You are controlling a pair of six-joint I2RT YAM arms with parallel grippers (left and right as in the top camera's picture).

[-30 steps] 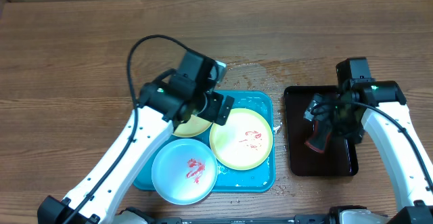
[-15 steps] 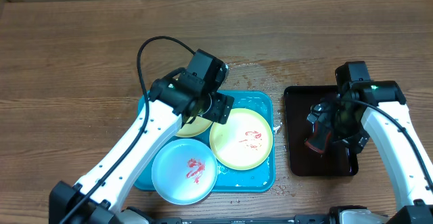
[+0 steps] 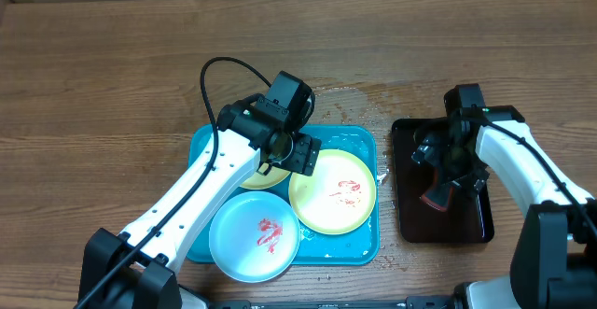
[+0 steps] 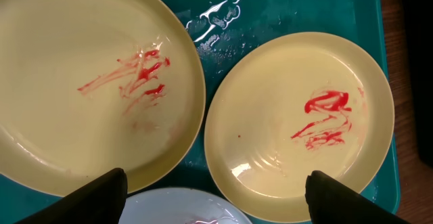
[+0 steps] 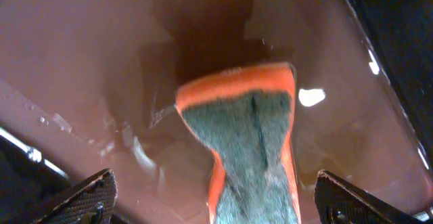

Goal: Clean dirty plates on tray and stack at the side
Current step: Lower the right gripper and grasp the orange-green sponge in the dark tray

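The turquoise tray [image 3: 366,143] holds three plates. One yellow-green plate [image 3: 333,192] with red smears lies at its right, and it also shows in the left wrist view [image 4: 298,122]. A second smeared yellow-green plate [image 4: 88,82] lies at the back left, mostly under my left arm in the overhead view [image 3: 256,175]. The pale blue plate [image 3: 254,237] with a red smear lies at the front left. My left gripper [image 3: 302,152] hovers open and empty over the plates, as the left wrist view [image 4: 216,207] shows. My right gripper [image 5: 216,200] is open, its fingers either side of an orange sponge [image 5: 254,143].
The sponge [image 3: 437,195] lies in a dark brown-black tray [image 3: 410,227] to the right of the turquoise tray. Water drops wet the wooden table [image 3: 350,92] behind the trays and the turquoise tray's floor [image 4: 216,17].
My left arm has moved down over the back plates. My right gripper has moved slightly left over the sponge in the dark tray.
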